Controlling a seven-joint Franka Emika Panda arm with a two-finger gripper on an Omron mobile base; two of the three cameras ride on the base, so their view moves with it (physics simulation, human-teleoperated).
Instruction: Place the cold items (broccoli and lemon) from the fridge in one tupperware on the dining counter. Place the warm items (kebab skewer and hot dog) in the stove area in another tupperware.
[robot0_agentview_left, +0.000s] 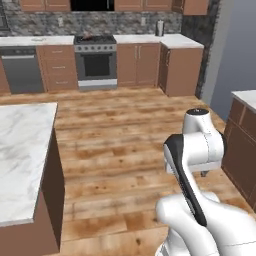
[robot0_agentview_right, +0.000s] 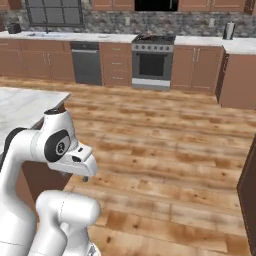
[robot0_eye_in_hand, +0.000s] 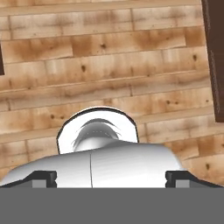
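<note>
1. Across the middle of the kitchen, the wooden floor (robot0_agentview_left: 120, 145) lies wide and bare, giving plenty of open room between the units.
2. Along the far wall stands the stove (robot0_agentview_left: 95, 60), with something small and reddish on its top, too small to tell what. Brown cabinets (robot0_agentview_left: 137, 64) flank it, and a dark dishwasher (robot0_agentview_left: 22, 70) sits further left.
3. To the left, a marble-topped table (robot0_agentview_left: 22, 155) reaches toward the robot; its near corner and long edge border the open floor.
4. On the right, a dark cabinet end (robot0_agentview_left: 242, 150) with a pale top closes that side, near the arm (robot0_agentview_left: 197, 150).
5. In the right base view the arm (robot0_agentview_right: 55, 145) is folded close to the base, just beside the table's edge (robot0_agentview_right: 30, 107).
6. The gripper points down at the floor planks (robot0_eye_in_hand: 109, 65) in the hand view; its finger tips (robot0_eye_in_hand: 41, 178) sit well apart at the bottom corners, spread wide, holding and touching nothing.
</note>
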